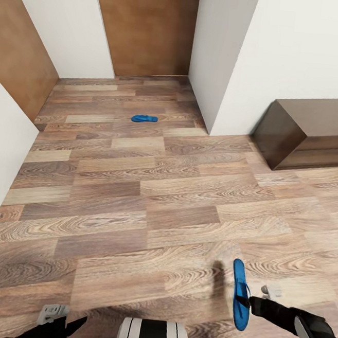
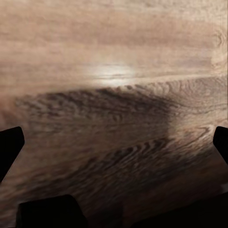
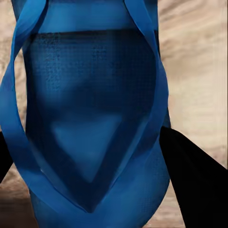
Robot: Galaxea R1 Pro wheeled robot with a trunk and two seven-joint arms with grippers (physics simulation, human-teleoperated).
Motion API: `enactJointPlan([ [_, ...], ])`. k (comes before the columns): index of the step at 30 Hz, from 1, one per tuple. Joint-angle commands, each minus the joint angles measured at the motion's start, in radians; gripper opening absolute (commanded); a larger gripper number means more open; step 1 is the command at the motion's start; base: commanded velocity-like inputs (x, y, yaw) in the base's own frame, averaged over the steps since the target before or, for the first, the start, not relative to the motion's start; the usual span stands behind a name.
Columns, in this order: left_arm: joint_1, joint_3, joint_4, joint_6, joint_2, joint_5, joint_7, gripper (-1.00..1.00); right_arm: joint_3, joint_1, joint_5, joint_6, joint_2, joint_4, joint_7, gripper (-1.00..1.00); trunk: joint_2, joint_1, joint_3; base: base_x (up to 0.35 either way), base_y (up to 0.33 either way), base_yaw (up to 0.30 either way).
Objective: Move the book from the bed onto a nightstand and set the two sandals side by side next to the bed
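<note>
One sandal (image 1: 240,295) is in the right tool (image 1: 252,302), lifted off the floor near right; the right wrist view shows its blue straps and sole (image 3: 90,123) pinched between the dark fingers (image 3: 190,175), so that tool is closed on it. Second sandal (image 1: 144,118) lies flat on the floor far left-centre, well apart from the first, in front of a brown door (image 1: 146,27). So the sandal part looks about half started: one picked up, neither placed, the pair not side by side yet. Book and bed aren't visible here, so that part can't be judged.

Left tool (image 1: 64,321) hangs low near left, fingers spread wide, holding nothing; its wrist view shows bare plank (image 2: 114,95).

Room: brown wood-plank floor (image 1: 135,197), white walls (image 1: 299,52), dark brown low cabinet (image 1: 312,131) against the far right wall, possibly the nightstand.
</note>
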Motion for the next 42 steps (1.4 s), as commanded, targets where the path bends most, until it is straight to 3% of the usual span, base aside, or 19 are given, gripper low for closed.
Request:
enactJointPlan([
  [1, 0.000, 0.001, 0.001, 0.007, 0.000, 0.008, -0.001, 1.00, -0.002, -0.001, -0.016, 0.009, 0.000, 0.027, 0.013, -1.00, 0.000, -0.001, 0.004, 0.000, 0.000, 0.000],
  [5, 0.000, 0.002, 0.007, -0.014, -0.001, 0.007, 0.001, 1.00, -0.002, -0.001, -0.017, -0.026, -0.001, 0.232, 0.127, -1.00, 0.001, -0.002, 0.019, 0.000, 0.000, 0.000],
  [7, 0.000, 0.002, 0.008, -0.021, -0.001, 0.008, 0.002, 1.00, -0.003, -0.001, -0.017, -0.091, -0.001, 0.316, 0.153, -1.00, 0.001, -0.003, 0.027, 0.000, 0.000, 0.000],
  [8, 0.000, 0.004, 0.008, -0.026, -0.001, 0.009, 0.002, 1.00, -0.004, -0.001, -0.017, -0.187, -0.001, 0.393, 0.169, -1.00, 0.002, -0.004, 0.031, 0.000, 0.000, 0.000],
  [11, 0.000, 0.004, 0.009, -0.032, -0.001, 0.010, 0.002, 1.00, -0.003, -0.001, -0.016, -0.255, 0.000, 0.433, 0.177, -1.00, 0.002, -0.005, 0.042, 0.000, 0.000, 0.000],
  [19, 0.000, 0.000, 0.009, -0.059, -0.002, 0.010, 0.002, 1.00, -0.003, -0.001, -0.014, -0.307, 0.001, 0.455, 0.178, -1.00, 0.004, -0.009, 0.073, 0.000, 0.000, 0.000],
  [42, 0.000, -0.001, 0.009, -0.060, -0.002, 0.010, 0.002, 1.00, -0.002, -0.001, -0.014, -0.309, 0.003, 0.461, 0.173, -1.00, 0.010, -0.019, 0.162, 0.000, 0.000, 0.000],
])
